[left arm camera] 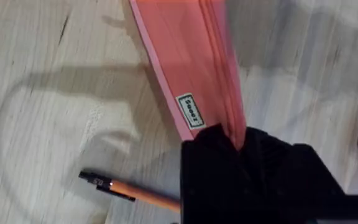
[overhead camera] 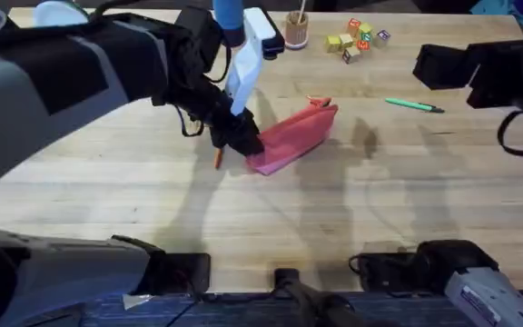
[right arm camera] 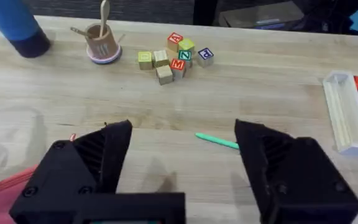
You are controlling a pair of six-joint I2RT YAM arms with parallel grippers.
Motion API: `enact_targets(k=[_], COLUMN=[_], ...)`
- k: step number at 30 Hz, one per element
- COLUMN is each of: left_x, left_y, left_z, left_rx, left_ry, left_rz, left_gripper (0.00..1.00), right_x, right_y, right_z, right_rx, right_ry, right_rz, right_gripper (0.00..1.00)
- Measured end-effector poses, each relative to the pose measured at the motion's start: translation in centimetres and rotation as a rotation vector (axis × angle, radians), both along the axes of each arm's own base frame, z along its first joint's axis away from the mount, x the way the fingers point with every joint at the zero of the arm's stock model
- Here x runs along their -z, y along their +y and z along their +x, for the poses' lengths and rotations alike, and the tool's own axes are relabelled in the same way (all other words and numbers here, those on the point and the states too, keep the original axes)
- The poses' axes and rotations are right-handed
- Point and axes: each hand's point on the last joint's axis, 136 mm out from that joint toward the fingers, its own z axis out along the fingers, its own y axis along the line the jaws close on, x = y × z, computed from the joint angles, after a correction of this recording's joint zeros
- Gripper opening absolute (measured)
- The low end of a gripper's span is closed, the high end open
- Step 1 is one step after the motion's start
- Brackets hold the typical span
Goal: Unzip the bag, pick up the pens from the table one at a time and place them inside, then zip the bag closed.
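Left arm (overhead camera: 239,132) low across the table (overhead camera: 107,209), jaws clamped on the bag (overhead camera: 293,136); right gripper (right arm camera: 182,158) raised, jaws wide.

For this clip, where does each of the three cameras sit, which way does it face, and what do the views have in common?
Overhead: fixed above the arm bases, looking down and forward over the table; both arms show, the left gripper at the bag.
Left wrist: on the left arm, looking down along its black fingers at the bag's end and the orange pen.
Right wrist: on the right arm, facing across the table; its open gripper frames the green pen and lettered blocks.
Shared: overhead and right wrist both show the green pen, blocks and wooden cup.
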Motion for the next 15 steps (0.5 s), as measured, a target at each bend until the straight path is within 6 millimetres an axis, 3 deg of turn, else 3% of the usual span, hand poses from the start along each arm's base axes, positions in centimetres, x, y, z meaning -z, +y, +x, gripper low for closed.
enact_targets(k=[8,15], left_x=[0.0,0.0], left_y=[0.0,0.0], left_z=[0.0,0.0], left_rx=[0.0,0.0], left_ry=[-0.001,-0.001], left_rz=[0.0,0.0], left_gripper=[0.039,0.041], right_x=[0.2,2.4], right_y=[1.1,3.3], right_z=[0.1,1.0], right_rx=[-0.075,-0.202], right_ry=[0.006,0.093], right_rz=[-0.006,0.032], right_gripper=[0.996,0.995])
